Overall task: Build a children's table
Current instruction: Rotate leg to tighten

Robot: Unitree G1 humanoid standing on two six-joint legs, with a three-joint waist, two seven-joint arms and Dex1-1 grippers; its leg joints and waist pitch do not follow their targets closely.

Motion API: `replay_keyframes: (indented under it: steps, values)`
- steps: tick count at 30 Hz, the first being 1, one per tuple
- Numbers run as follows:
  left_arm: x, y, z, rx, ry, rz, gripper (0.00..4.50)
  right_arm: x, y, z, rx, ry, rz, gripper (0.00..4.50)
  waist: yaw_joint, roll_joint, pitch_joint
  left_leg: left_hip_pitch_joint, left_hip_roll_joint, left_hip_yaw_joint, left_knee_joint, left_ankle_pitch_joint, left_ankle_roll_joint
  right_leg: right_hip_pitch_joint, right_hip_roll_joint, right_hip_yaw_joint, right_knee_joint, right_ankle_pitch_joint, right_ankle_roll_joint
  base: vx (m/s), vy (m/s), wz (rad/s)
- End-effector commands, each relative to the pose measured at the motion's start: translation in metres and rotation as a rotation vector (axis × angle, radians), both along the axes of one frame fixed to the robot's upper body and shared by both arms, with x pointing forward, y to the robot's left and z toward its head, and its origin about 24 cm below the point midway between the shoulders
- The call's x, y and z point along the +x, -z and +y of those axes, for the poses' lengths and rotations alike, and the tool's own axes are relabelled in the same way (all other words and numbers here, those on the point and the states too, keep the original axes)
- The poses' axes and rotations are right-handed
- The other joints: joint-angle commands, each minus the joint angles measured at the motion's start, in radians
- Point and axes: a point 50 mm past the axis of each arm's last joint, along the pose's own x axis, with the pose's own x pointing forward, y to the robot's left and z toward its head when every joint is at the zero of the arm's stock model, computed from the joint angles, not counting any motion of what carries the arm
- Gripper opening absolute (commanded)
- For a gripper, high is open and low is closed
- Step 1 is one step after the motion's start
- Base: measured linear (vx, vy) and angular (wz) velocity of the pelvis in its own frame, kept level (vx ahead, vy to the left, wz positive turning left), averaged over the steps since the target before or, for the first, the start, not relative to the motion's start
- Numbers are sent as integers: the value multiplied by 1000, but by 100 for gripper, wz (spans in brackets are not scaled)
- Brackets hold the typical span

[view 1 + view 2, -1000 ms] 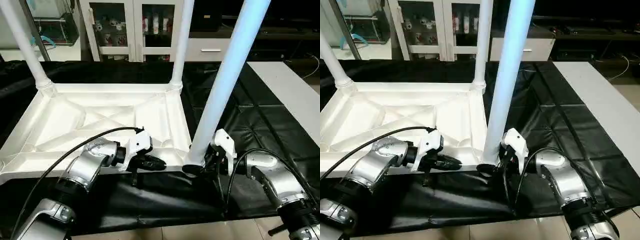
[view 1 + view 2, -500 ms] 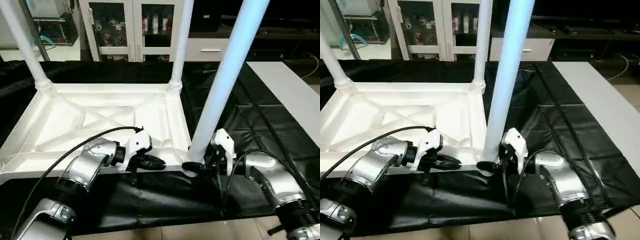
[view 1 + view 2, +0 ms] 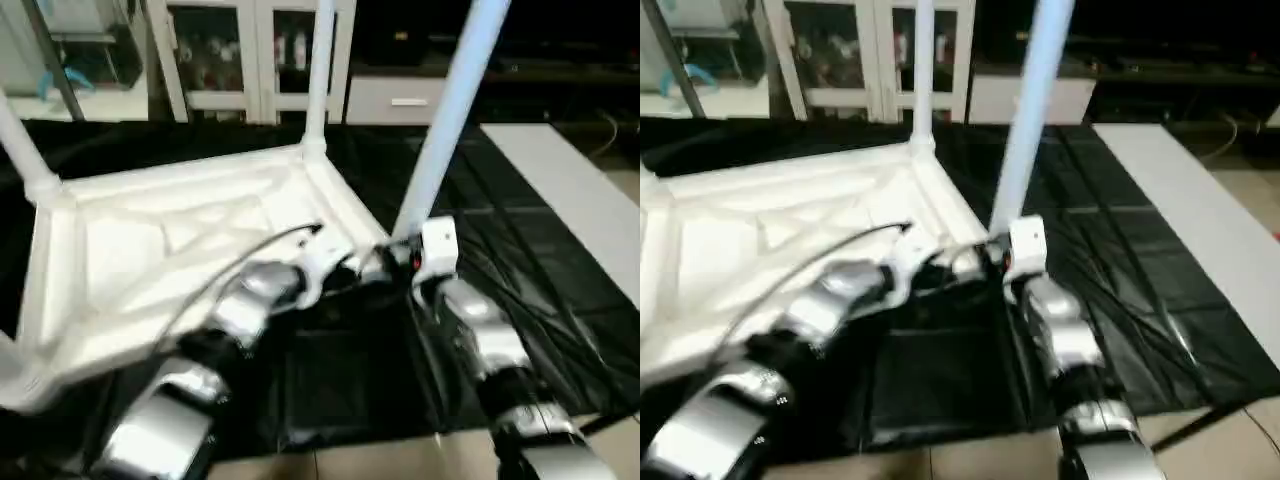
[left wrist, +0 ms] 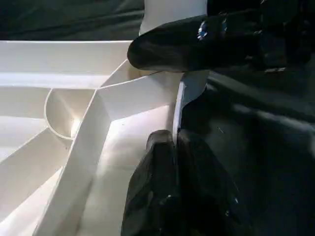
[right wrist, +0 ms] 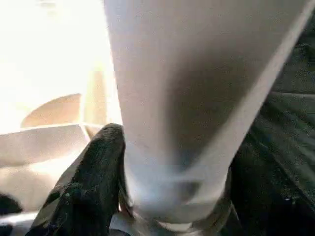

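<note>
The children's table top lies upside down on black cloth, ribbed underside up. A white leg stands in its near right corner socket, another leg in the far corner, and a third leg at the left. My left gripper is shut on the thin rim of the top, close to that near right corner. My right gripper grips the base of the near right leg, one black finger pressed against it.
Black cloth covers the work surface around the top. A white tabletop runs along the right side. White cabinets stand at the back. Bare floor shows at the near edge.
The camera has barely moved. The top now sits turned in the picture, its near right corner farther from me, and both arms reach farther out. My right gripper has closed in on the leg.
</note>
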Motion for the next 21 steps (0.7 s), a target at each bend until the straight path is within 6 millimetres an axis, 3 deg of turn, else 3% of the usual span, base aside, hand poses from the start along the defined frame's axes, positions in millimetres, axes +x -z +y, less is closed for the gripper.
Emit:
replay_keyframes:
  steps: [1,3,6,7,8,9,12,13,15,17,18,19,20,21]
  values:
    - [14,-2,16,-30,-260,-51,0,-6,8,28,-20,-69,20,267,2,-17,-66,5,47,-20,-72,-116,61,46,-58,42,-52,-199,-212,0,0,0]
    - [13,-4,13,-45,-220,-55,0,-6,7,32,-13,-102,9,266,8,-20,-68,2,47,-18,-68,-69,103,50,-60,41,-44,-142,-231,0,0,0]
    - [11,-4,12,-45,-155,-64,0,-5,3,32,22,-114,-31,266,9,-17,-65,3,49,-17,-68,-73,129,47,-60,39,-47,-151,-243,0,0,0]
    - [8,-2,12,-39,-107,-68,0,-4,0,31,50,-132,-63,266,9,-18,-64,3,49,-17,-68,-88,128,47,-60,39,-51,-170,-240,0,0,0]
    - [7,-2,12,-36,-87,-69,0,-4,-2,30,61,-140,-76,266,10,-11,-64,4,50,-18,-69,-98,123,48,-61,39,-50,-183,-238,0,0,0]
    - [5,0,13,-32,-55,-68,0,-5,-5,28,78,-153,-103,322,9,-11,-64,4,52,-19,-71,-113,113,48,-60,39,-52,-200,-233,0,0,0]
    - [3,3,16,-28,-30,-54,0,-6,-8,23,73,-165,-123,338,7,-11,-64,1,54,-20,-72,-120,111,51,-60,39,-48,-181,-236,0,0,0]
    - [-3,7,23,-25,47,-32,0,-11,-10,8,54,-232,-136,345,6,-7,-62,-1,53,-22,-74,-121,110,52,-60,39,-49,-182,-236,0,0,0]
    - [-6,8,29,-28,83,-14,0,-17,-10,-3,37,-325,-127,379,4,-6,-61,0,54,-23,-74,-155,110,58,-59,38,-54,-209,-224,0,0,0]
    - [-7,9,31,-30,92,-3,0,-25,-8,-10,1,-435,-102,391,3,-5,-59,2,56,-22,-74,-177,106,53,-58,38,-57,-228,-228,0,0,0]
    - [-12,9,34,-29,168,11,0,-37,-4,-17,-40,-574,-63,391,4,0,-58,0,54,-25,-75,-175,104,57,-57,38,-58,-233,-227,0,0,0]
    - [-16,9,36,-29,226,21,0,-44,-2,-22,-64,-636,-45,391,4,-4,-55,-2,59,-24,-76,-194,109,56,-59,39,-61,-249,-225,0,0,0]
    - [-21,9,36,-35,310,27,0,-50,-1,-27,-71,-688,-30,391,5,-1,-55,2,60,-23,-77,-203,107,52,-60,40,-64,-263,-227,0,0,0]
    - [-26,8,37,-39,379,40,0,-55,0,-33,-73,-729,-16,391,6,-4,-56,1,60,-24,-76,-211,104,55,-63,41,-65,-276,-226,0,0,0]
